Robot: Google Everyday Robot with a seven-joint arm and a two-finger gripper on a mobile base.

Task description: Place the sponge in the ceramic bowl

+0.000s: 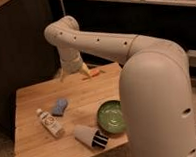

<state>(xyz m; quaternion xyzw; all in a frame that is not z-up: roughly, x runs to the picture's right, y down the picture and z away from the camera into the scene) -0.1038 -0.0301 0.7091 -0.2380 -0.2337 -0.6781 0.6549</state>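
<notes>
I take the ceramic bowl point(112, 116) as my mark: green, glossy, upright on the wooden counter point(87, 96). The sponge point(59, 106) lies flat to the left of the bowl and a little farther back, well apart from it. 1 white bottle point(49, 123) lies on its side farther left of the bowl, just in front of the sponge. 1 striped cup point(90, 136) lies tipped over just beside the bowl's front-left rim. My pincer point(73, 72) hangs well behind the bowl, spread wide and holding nothing, with a small orange thing point(93, 72) just beside it.
</notes>
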